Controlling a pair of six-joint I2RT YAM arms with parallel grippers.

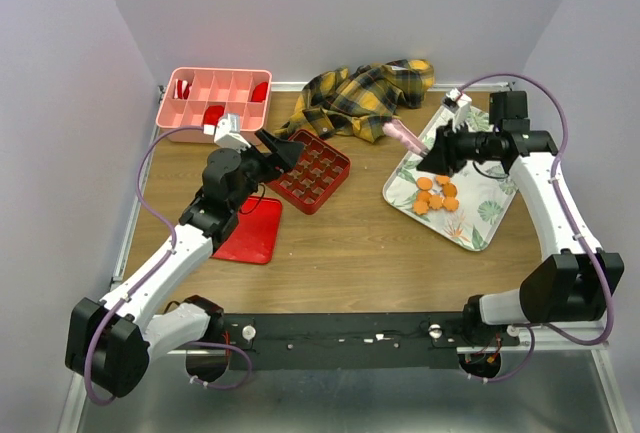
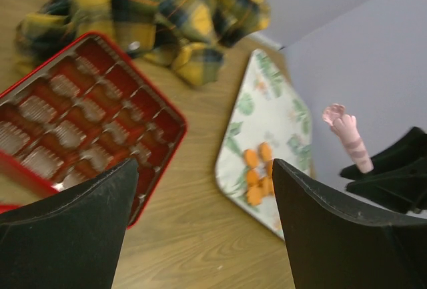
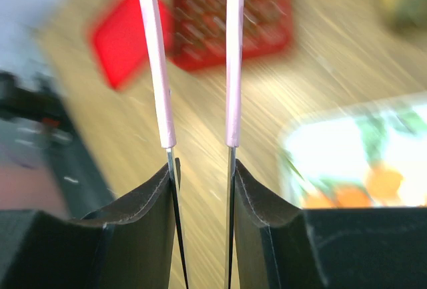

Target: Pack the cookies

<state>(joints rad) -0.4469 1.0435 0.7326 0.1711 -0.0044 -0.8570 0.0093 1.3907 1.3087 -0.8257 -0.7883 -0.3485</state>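
Observation:
Several small round orange cookies [image 1: 436, 193] lie clustered on a white leaf-patterned tray [image 1: 480, 225] at the right. They also show in the left wrist view [image 2: 257, 172] and, blurred, in the right wrist view [image 3: 383, 185]. The red gridded box [image 1: 312, 171] sits mid-table with empty cells [image 2: 87, 115]. My right gripper [image 1: 437, 156] is shut on pink tongs [image 1: 403, 134], whose two arms [image 3: 160, 69] stick out ahead, high above the tray's far-left edge. My left gripper [image 1: 285, 151] is open and empty, hovering over the box's left edge [image 2: 203, 229].
A pink compartment bin [image 1: 215, 98] with dark-red pieces stands at the back left. A yellow plaid cloth [image 1: 365, 93] lies bunched behind the box. A flat red lid [image 1: 250, 231] lies left of centre under my left arm. Walls close the back and sides.

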